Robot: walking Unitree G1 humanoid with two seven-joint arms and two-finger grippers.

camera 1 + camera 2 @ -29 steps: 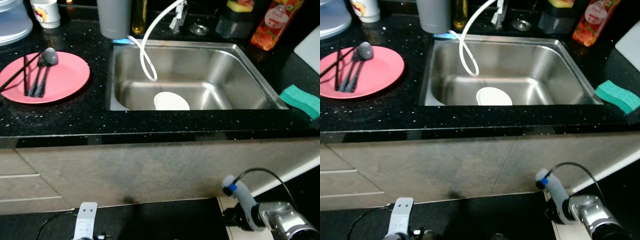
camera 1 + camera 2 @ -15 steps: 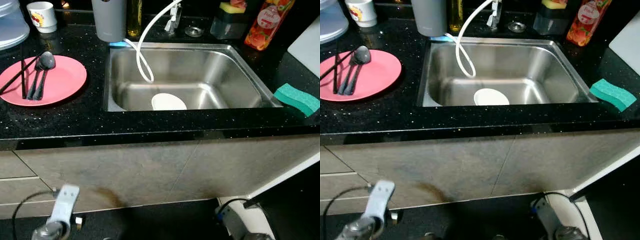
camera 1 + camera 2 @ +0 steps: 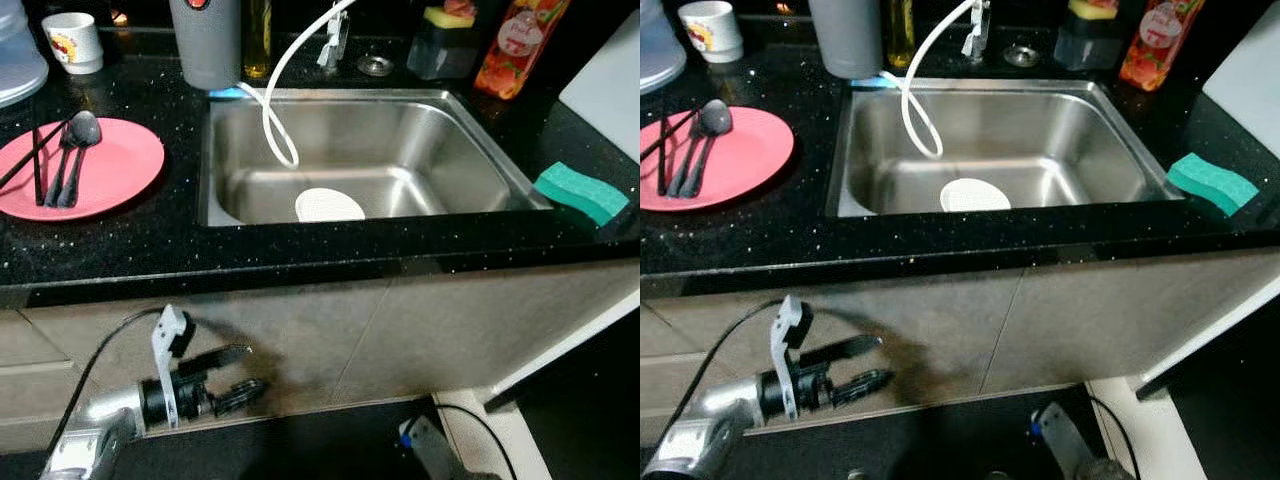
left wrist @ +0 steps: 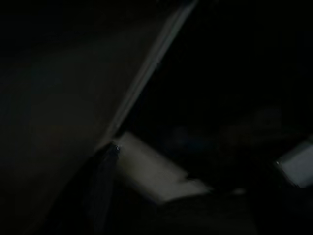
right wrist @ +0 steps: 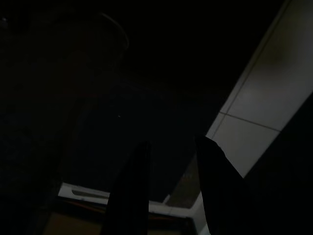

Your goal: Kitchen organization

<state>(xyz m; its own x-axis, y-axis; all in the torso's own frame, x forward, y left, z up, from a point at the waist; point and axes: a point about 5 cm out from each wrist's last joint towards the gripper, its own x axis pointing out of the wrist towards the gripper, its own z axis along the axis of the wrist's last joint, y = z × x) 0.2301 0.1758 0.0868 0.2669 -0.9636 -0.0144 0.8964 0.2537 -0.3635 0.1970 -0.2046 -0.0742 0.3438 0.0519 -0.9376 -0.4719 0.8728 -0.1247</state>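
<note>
Inspector A: The left gripper (image 3: 242, 372) hangs low in front of the cabinet face (image 3: 420, 330), below the counter edge, fingers parted and grasping nothing. The right gripper (image 5: 168, 191) is down near the floor; its wrist view shows two dark fingers with a gap between them, nothing held.

Inspector B: And the items to be organised?

Inspector A: On the black counter (image 3: 300, 240), far left, a pink plate (image 3: 110, 175) carries a spoon (image 3: 78, 140) and chopsticks (image 3: 38, 165). A white cup (image 3: 72, 40) stands beyond it. In the steel sink (image 3: 470, 150) lies a white dish (image 3: 329, 205), with a white hose (image 3: 272, 110) dangling above it. A green sponge (image 3: 580, 192) sits on the counter at the right.

Inspector B: Risks from here?

Inspector A: In my judgement, the arm rising from below could strike the counter's near edge. A careless reach toward the plate could scatter the loose utensils. A reach into the sink might snag the hose.
</note>
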